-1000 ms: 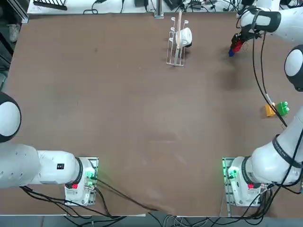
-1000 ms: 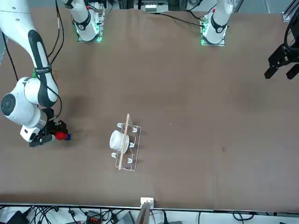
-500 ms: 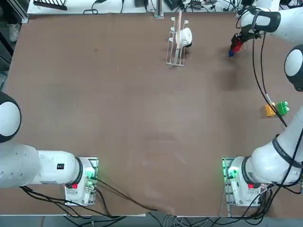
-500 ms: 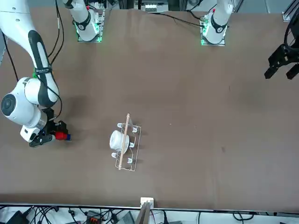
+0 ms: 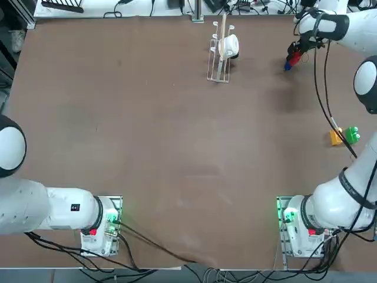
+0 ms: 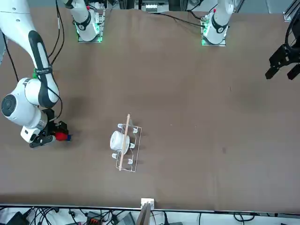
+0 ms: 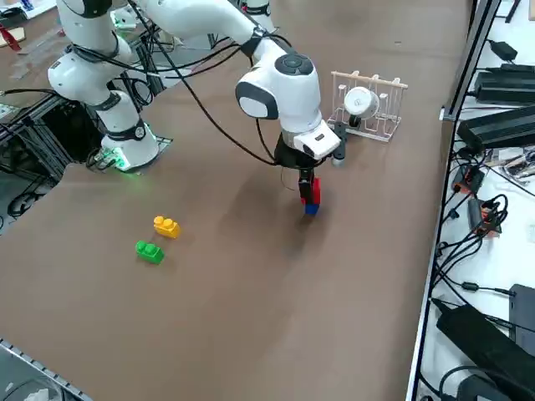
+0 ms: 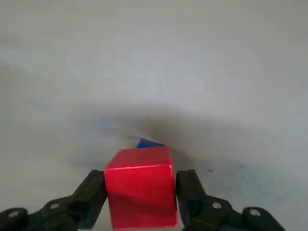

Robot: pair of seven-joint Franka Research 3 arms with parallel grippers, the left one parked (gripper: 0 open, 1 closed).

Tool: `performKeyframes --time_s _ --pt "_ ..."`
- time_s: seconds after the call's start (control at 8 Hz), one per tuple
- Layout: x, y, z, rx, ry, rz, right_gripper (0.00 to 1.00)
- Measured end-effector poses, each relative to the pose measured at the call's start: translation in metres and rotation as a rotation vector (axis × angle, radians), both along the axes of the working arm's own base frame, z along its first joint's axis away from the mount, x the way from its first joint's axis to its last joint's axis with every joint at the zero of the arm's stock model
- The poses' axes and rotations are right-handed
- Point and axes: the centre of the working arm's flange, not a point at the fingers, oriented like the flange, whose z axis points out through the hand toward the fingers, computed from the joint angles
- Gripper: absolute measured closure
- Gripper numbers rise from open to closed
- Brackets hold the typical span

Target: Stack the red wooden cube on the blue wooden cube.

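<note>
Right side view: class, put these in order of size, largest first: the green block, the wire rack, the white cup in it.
1. Wire rack
2. White cup
3. Green block

Right arm [image 5: 344,188], right half of top view: glossy white, rounded shell, black joint bands, loose black cables alongside; base shows green glow, red patch. Right gripper [image 8: 140,185], lower edge of wrist view: matte black, round silver screws
</note>
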Motion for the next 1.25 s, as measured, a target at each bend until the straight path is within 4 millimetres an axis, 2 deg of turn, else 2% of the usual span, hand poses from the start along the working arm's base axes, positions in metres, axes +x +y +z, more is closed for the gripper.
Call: performKeyframes --time_s 0.38,0.88,1.25 --pt "0.000 0.000 0.000 0.000 -0.001 0.000 0.02" --pt "0.001 0.000 0.001 0.000 -0.004 0.000 0.00" --pt "0.008 0.001 0.015 -0.002 -0.033 0.002 0.00"
